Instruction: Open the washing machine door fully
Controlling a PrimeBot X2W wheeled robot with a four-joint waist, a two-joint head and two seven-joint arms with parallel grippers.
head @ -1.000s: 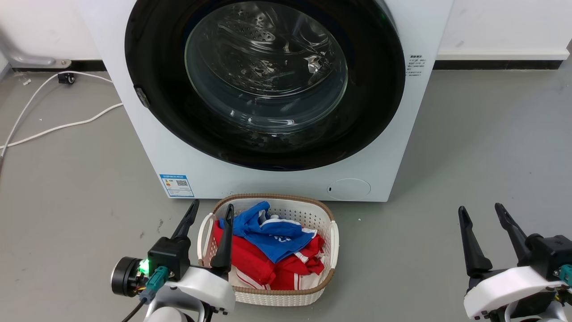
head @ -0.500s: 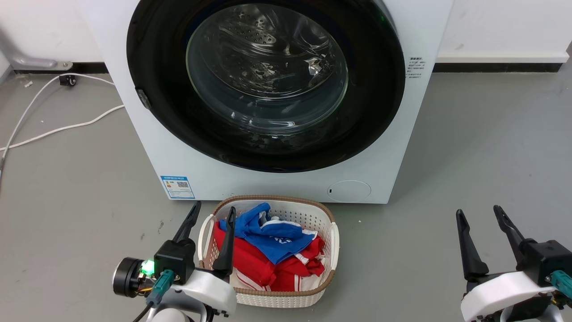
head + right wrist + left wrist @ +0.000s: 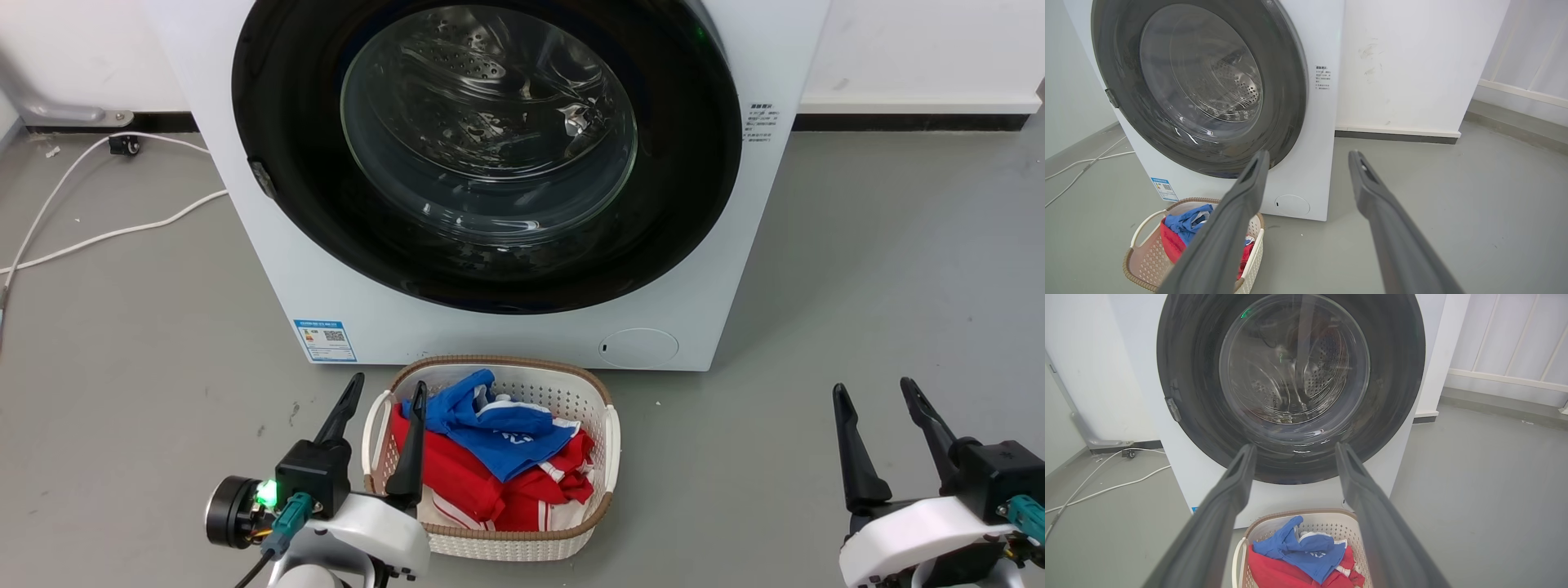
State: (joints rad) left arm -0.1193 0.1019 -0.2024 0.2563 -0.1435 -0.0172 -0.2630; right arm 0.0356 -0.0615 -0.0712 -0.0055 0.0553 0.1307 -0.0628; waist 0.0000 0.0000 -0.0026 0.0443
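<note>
The white washing machine (image 3: 343, 278) (image 3: 1204, 486) (image 3: 1314, 163) stands ahead on the floor. Its round glossy black washing machine door (image 3: 686, 212) (image 3: 1200, 416) (image 3: 1286, 114) lies flat against the front, shut, with the clear glass bowl showing the steel drum behind. A small latch tab (image 3: 261, 177) sits on the door's left rim. My left gripper (image 3: 388, 391) (image 3: 1293, 450) is open and empty, low at the left over the basket's left edge, well short of the door. My right gripper (image 3: 876, 390) (image 3: 1308, 157) is open and empty at the lower right, clear of the washer.
A white laundry basket (image 3: 608, 445) (image 3: 1257, 526) (image 3: 1147, 261) with red and blue clothes stands on the floor right before the washer. White cables (image 3: 98, 237) run across the grey floor at the left. A white wall (image 3: 1412, 61) stands right of the washer.
The head view has hardly changed, and the washer sits in much the same place. Both grippers stay open in much the same places.
</note>
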